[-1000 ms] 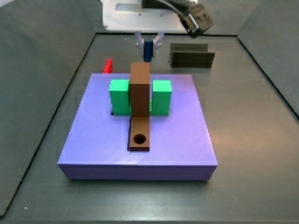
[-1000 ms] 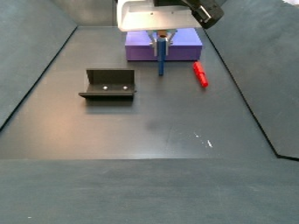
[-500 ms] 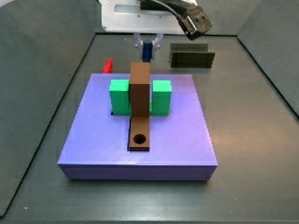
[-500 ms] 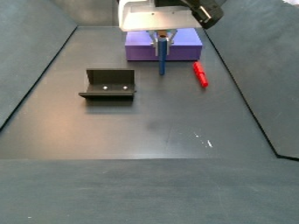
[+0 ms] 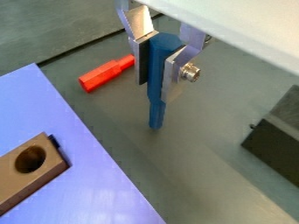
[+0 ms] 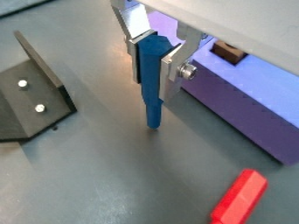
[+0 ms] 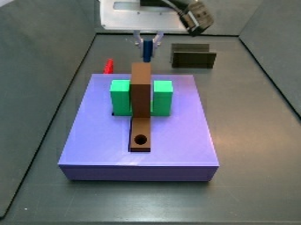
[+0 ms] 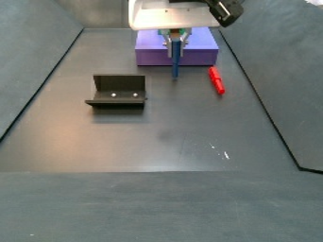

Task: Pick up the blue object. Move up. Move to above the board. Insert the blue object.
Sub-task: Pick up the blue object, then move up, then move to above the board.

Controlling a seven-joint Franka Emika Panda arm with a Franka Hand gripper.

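In a side view, the board (image 7: 141, 132) lies nearest, bearing the brown strip (image 7: 141, 105) and green block (image 7: 141, 97). Beyond its far edge the gripper (image 7: 147, 39) hangs over the floor, clenched on the blue object (image 5: 156, 83), which points downward between the fingers (image 5: 140, 26). The red peg (image 6: 239, 199) lies nearby; the fixture (image 7: 194, 58) stands farther back.

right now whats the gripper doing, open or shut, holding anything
Gripper: jaws shut on the blue object, which hangs upright above the floor beside the board.
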